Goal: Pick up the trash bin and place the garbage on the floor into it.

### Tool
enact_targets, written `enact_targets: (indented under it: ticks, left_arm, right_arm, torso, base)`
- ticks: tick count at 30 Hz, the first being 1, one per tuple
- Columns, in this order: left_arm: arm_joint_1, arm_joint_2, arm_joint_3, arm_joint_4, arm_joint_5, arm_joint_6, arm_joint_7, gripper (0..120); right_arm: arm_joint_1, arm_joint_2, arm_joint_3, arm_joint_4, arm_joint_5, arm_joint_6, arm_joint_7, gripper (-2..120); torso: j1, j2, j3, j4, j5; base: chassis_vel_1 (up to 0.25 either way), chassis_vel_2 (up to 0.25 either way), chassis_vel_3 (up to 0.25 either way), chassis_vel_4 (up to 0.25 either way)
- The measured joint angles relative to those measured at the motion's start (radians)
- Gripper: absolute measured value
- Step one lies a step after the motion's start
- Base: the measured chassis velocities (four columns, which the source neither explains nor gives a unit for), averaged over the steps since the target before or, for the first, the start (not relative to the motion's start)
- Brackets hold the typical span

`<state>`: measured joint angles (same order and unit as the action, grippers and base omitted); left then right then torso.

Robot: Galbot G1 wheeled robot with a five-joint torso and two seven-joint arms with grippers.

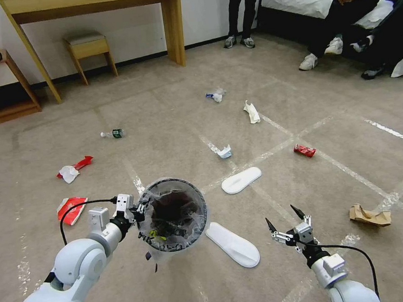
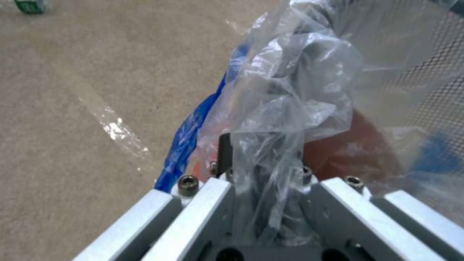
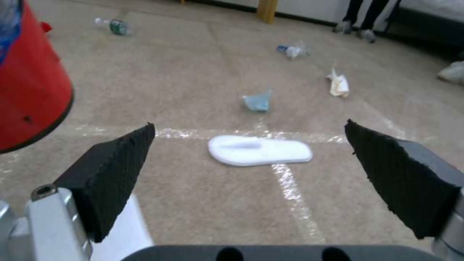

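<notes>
A: From the head view, what is the trash bin (image 1: 173, 214) holding?

B: It is hanging clear of the floor (image 1: 173, 125), gripped at its rim by the left gripper (image 1: 139, 213), whose fingers are clamping the rim and the clear liner. Inside, dark scraps and a yellow bit are lying at the bottom.

A: And around the bin?

B: Two white slippers: the near slipper (image 1: 233, 245) is lying just beside the bin, the far slipper (image 1: 241, 179) beyond it. Past those, a crushed red can (image 1: 304, 150) and a brown paper bag (image 1: 369, 215) are lying well apart from the bin. A blue-white wrapper (image 1: 224, 152), a white tissue (image 1: 251, 112) and a clear wrapper (image 1: 215, 95) are lying beyond the bin. On the bin's other side, a small bottle (image 1: 113, 134), a red packet with a tissue (image 1: 74, 169) and a second red packet (image 1: 71, 208) are lying. The right gripper (image 1: 286, 220) is hovering spread wide beside the near slipper.

A: The left wrist view?

B: Crinkled liner (image 2: 290, 108) is bunching between the closed fingers, with the bin's red wall (image 2: 348, 152) behind it.

A: The right wrist view?

B: The black pads (image 3: 116, 174) are standing wide apart, one slipper lying between them farther off, the bin's red base at the side.
</notes>
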<state>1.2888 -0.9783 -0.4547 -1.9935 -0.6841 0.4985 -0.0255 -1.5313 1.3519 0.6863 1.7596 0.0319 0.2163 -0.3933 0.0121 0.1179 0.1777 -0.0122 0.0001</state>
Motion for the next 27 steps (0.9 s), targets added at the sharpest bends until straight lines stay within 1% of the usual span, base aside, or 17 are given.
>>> enact_targets:
  ticks: [5,7,10,12,13,14,15,16,17,18,20,21,23,24,25,27]
  left_arm:
    - [-0.010,-0.002,-0.012,0.008,-0.008,-0.006,0.005,1]
    - [-0.013,-0.003,-0.020,0.012,-0.010,-0.007,0.005,1]
    - [-0.013,-0.004,-0.024,0.013,-0.010,-0.008,0.007,1]
    - [-0.009,-0.009,-0.035,0.017,-0.008,-0.014,0.017,1]
    - [-0.009,-0.009,-0.035,0.017,-0.008,-0.014,0.017,1]
    - [-0.007,-0.010,-0.037,0.017,-0.007,-0.015,0.019,1]
    - [-0.005,-0.011,-0.042,0.018,-0.006,-0.017,0.021,1]
    - [-0.005,-0.011,-0.042,0.018,-0.006,-0.017,0.021,1]
    - [-0.004,-0.012,-0.045,0.019,-0.005,-0.018,0.022,1]
    - [-0.004,-0.012,-0.045,0.019,-0.005,-0.018,0.022,1]
    - [-0.003,-0.014,-0.050,0.021,-0.002,-0.021,0.025,1]
    - [-0.003,-0.014,-0.050,0.021,-0.002,-0.021,0.025,1]
    - [-0.005,-0.015,-0.053,0.027,0.002,-0.026,0.031,1]
    - [-0.005,-0.015,-0.054,0.028,0.003,-0.027,0.032,1]
    - [-0.005,-0.015,-0.054,0.028,0.003,-0.027,0.032,1]
    - [-0.007,-0.019,-0.056,0.030,0.005,-0.028,0.035,1]
  right_arm:
    - [0.003,-0.017,-0.018,0.010,0.006,-0.033,0.001,100]
    - [0.007,-0.038,-0.031,0.025,0.017,-0.064,0.004,100]
    - [0.008,-0.049,-0.037,0.032,0.026,-0.077,0.007,100]
    - [0.011,-0.090,-0.059,0.045,0.070,-0.115,0.016,100]
    - [0.011,-0.090,-0.059,0.045,0.070,-0.115,0.016,100]
    - [0.011,-0.104,-0.066,0.051,0.088,-0.133,0.017,100]
    - [0.010,-0.143,-0.082,0.066,0.129,-0.174,0.019,100]
    - [0.010,-0.143,-0.082,0.066,0.129,-0.174,0.019,100]
    - [0.010,-0.175,-0.094,0.074,0.158,-0.194,0.027,100]
    - [0.010,-0.175,-0.094,0.074,0.158,-0.194,0.027,100]
    - [0.019,-0.264,-0.116,0.092,0.224,-0.255,0.059,100]
    - [0.019,-0.264,-0.116,0.092,0.224,-0.255,0.059,100]
    - [0.035,-0.340,-0.142,0.100,0.290,-0.300,0.087,100]
    - [0.039,-0.360,-0.153,0.104,0.325,-0.320,0.095,100]
    - [0.039,-0.360,-0.153,0.104,0.325,-0.320,0.095,100]
    - [0.051,-0.402,-0.181,0.119,0.400,-0.368,0.117,100]
  torso:
    - [0.000,0.000,0.000,0.0000,0.0001]
    - [0.000,0.000,0.000,0.0001,-0.0002]
    - [0.000,0.000,0.000,0.0001,0.0000]
    - [0.000,0.000,0.000,0.0000,0.0000]
    - [0.000,0.000,0.000,0.0000,0.0000]
    - [0.000,0.000,0.000,0.0000,0.0001]
    - [0.000,0.000,0.000,0.0000,0.0001]
    - [0.000,0.000,0.000,0.0000,0.0001]
    - [0.000,0.000,0.000,0.0000,0.0001]
    - [0.000,0.000,0.000,0.0000,0.0001]
    - [0.000,0.000,0.000,0.0000,0.0000]
    - [0.000,0.000,0.000,0.0000,0.0000]
    - [0.000,0.000,0.000,0.0000,0.0000]
    - [0.000,0.000,0.000,0.0000,0.0000]
    - [0.000,0.000,0.000,0.0000,0.0000]
    - [0.000,0.000,0.000,0.0000,0.0001]
  base:
    - [0.000,0.000,0.000,0.000]
    - [0.000,0.000,0.000,0.000]
    - [0.000,0.000,0.000,0.000]
    - [0.000,0.000,0.000,0.000]
    - [0.000,0.000,0.000,0.000]
    - [0.000,0.000,0.000,0.000]
    - [0.000,0.000,0.000,0.000]
    - [0.000,0.000,0.000,0.000]
    - [0.000,0.000,0.000,0.000]
    - [0.000,0.000,0.000,0.000]
    - [0.000,0.000,0.000,0.000]
    - [0.000,0.000,0.000,0.000]
    - [0.000,0.000,0.000,0.000]
    - [0.000,0.000,0.000,0.000]
    - [0.000,0.000,0.000,0.000]
    - [0.000,0.000,0.000,0.000]
